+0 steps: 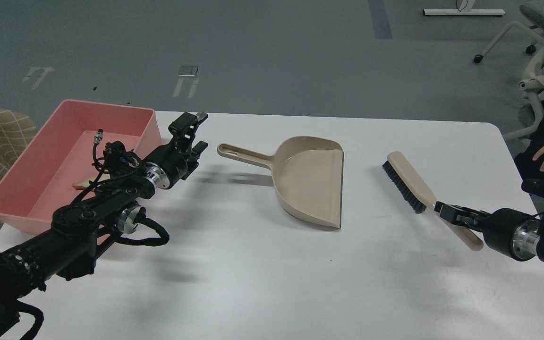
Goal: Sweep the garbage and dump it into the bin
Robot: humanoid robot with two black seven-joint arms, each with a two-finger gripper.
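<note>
Pink bin (26, 189) is sitting at the table's (253, 283) left edge, long axis running near-to-far, smooth plastic, rounded corners. A tan scrap (83, 183) is lying inside, partly hidden by the arm. Left gripper (195, 132) is hovering beside the bin, fingers apart, holding nothing. Beige dustpan (307, 182) is lying mid-table, handle pointing left. Brush (411, 184), dark bristles, is lying diagonally; right gripper (444, 211) is sitting at its handle, grip unclear. No writing readable.
</note>
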